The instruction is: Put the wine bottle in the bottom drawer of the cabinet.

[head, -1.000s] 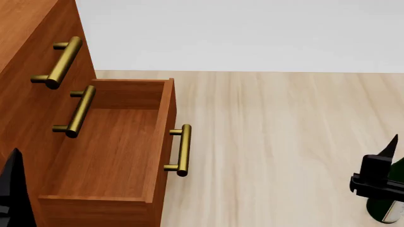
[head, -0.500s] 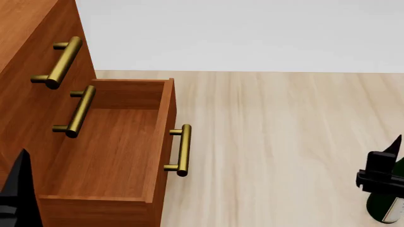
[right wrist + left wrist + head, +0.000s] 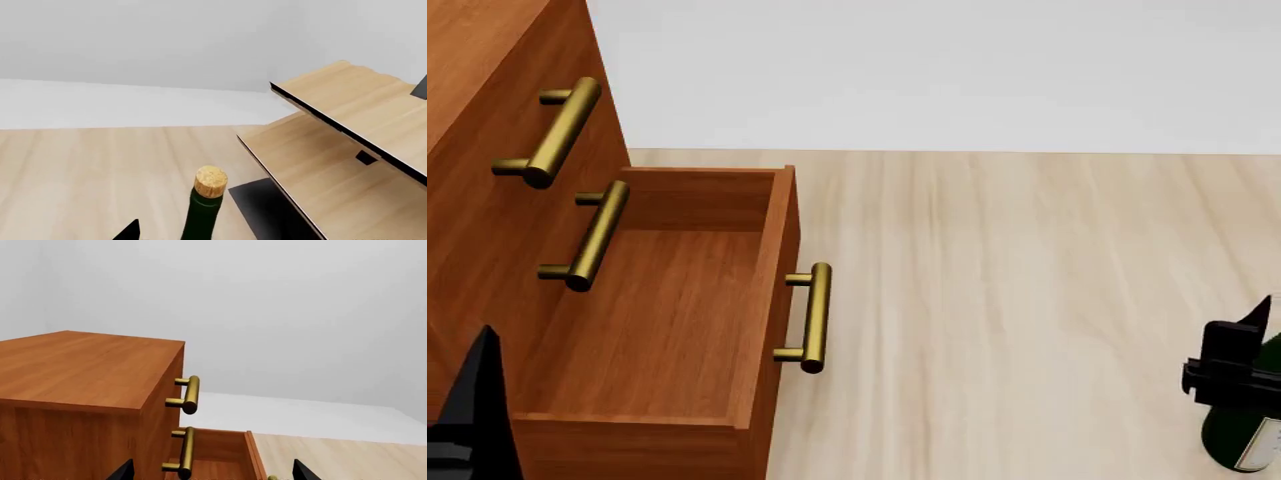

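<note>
The cabinet [image 3: 487,60] stands at the left, and its top shows in the left wrist view [image 3: 80,365]. The bottom drawer [image 3: 654,320] is pulled out and empty, with its brass handle [image 3: 814,315] on the front. My left gripper [image 3: 212,475] is open and empty, facing the cabinet above the drawer; in the head view it [image 3: 467,430] is at the drawer's near left corner. The wine bottle [image 3: 207,200] stands upright on the floor, far right in the head view [image 3: 1248,430]. My right gripper [image 3: 1234,365] is open, its jaws standing either side of the bottle without touching it.
Two upper drawers with brass handles [image 3: 554,130] are shut above the open one. A pale wood rack [image 3: 347,115] on a black base [image 3: 267,210] stands close beside the bottle. Pale wood floor [image 3: 1028,280] lies between drawer and bottle.
My left gripper has crept right and down at the drawer's near left corner. My right gripper has shifted slightly right and down by the bottle. The bottle has not moved.
</note>
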